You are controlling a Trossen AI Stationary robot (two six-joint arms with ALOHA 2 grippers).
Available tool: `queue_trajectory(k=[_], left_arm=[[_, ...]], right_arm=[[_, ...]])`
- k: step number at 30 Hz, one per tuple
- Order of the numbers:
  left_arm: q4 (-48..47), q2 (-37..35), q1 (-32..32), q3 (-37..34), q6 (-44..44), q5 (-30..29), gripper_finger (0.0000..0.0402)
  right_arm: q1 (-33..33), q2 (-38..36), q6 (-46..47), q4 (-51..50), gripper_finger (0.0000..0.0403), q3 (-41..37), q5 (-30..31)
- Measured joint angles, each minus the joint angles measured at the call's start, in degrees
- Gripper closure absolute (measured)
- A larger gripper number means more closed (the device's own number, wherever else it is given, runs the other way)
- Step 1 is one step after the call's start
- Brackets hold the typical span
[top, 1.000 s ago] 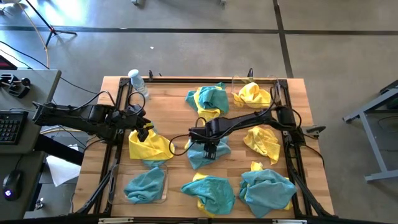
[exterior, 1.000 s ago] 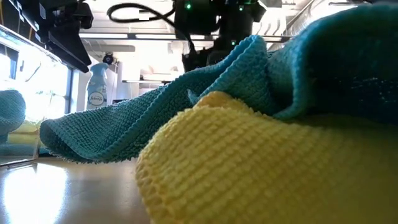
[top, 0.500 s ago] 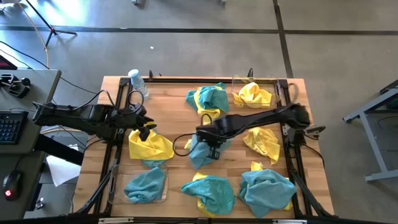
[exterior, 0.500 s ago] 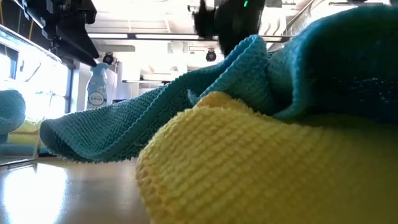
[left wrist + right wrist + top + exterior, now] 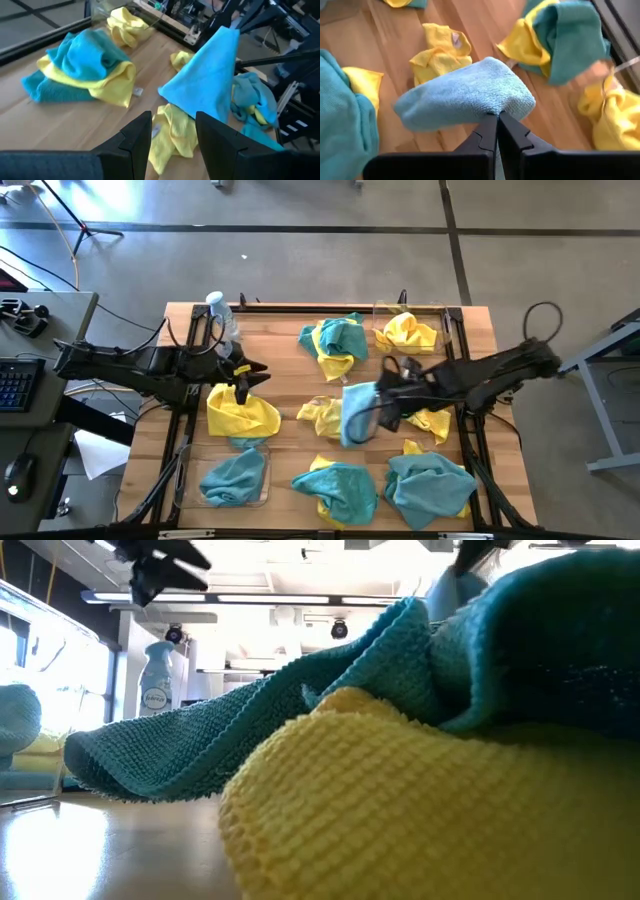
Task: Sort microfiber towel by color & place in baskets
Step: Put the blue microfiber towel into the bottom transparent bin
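Overhead view: the right gripper point(image 5: 383, 402), right of frame centre, has its fingers pressed together on a corner of a teal towel point(image 5: 356, 412), which hangs lifted above the wooden table point(image 5: 280, 360); the right wrist view shows the same towel point(image 5: 465, 95) pinched between the fingers point(image 5: 490, 135). The left gripper point(image 5: 243, 380), at centre left, hovers with its fingers apart and empty over a yellow towel point(image 5: 240, 415). Beneath the lifted towel lies a small yellow towel point(image 5: 320, 414). One clear basket point(image 5: 262, 480), lower left, holds a teal towel point(image 5: 232, 476); the other basket point(image 5: 385, 310), upper right, holds a yellow towel point(image 5: 408, 332). Mixed teal and yellow towels lie at upper centre point(image 5: 338, 340) and along the lower edge point(image 5: 340, 488). A spray bottle point(image 5: 220, 310) stands at upper left.
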Motion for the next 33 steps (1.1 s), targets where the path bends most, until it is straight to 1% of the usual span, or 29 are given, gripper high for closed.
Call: queue_trajectory(k=[3, 7, 9, 11, 15, 18, 24, 29, 33], left_arm=[[0.1, 4.9, 0.0, 4.5, 1.4, 0.0, 0.0259], [0.1, 11.9, 0.0, 11.1, 3.5, 0.0, 0.0259], [0.1, 15.6, 0.0, 14.6, 4.5, 0.0, 0.0259], [0.0, 19.3, 0.0, 18.1, 5.7, 0.0, 0.0259], [0.3, 26.3, -0.3, 24.8, 9.1, 0.1, 0.0259], [0.6, 31.0, -0.3, 29.3, 11.8, 0.1, 0.0259], [1.0, 39.9, -0.3, 38.5, 15.0, 0.6, 0.0259], [1.2, 46.7, -0.3, 45.1, 18.4, 3.9, 0.0259], [1.4, 51.4, -0.3, 48.5, 21.5, 6.7, 0.0259]], right_arm=[[1.8, -6.2, 3.8, 2.0, 0.0402, -6.3, 2.1], [3.9, -14.4, 4.9, 10.0, 0.0402, -13.6, 6.2], [4.6, -18.2, 3.1, 15.7, 0.0402, -16.6, 7.8], [4.8, -21.2, 0.8, 20.8, 0.0402, -19.3, 7.7], [4.7, -24.6, -3.0, 27.1, 0.0403, -22.9, 7.7], [4.7, -24.9, -5.3, 29.0, 0.0403, -24.2, 7.7], [3.6, -22.5, -12.7, 35.8, 0.0403, -25.9, 6.5], [0.7, -20.0, -20.1, 42.7, 0.0403, -25.9, 3.2], [-1.3, -18.6, -25.2, 47.6, 0.0403, -25.9, 1.5]])
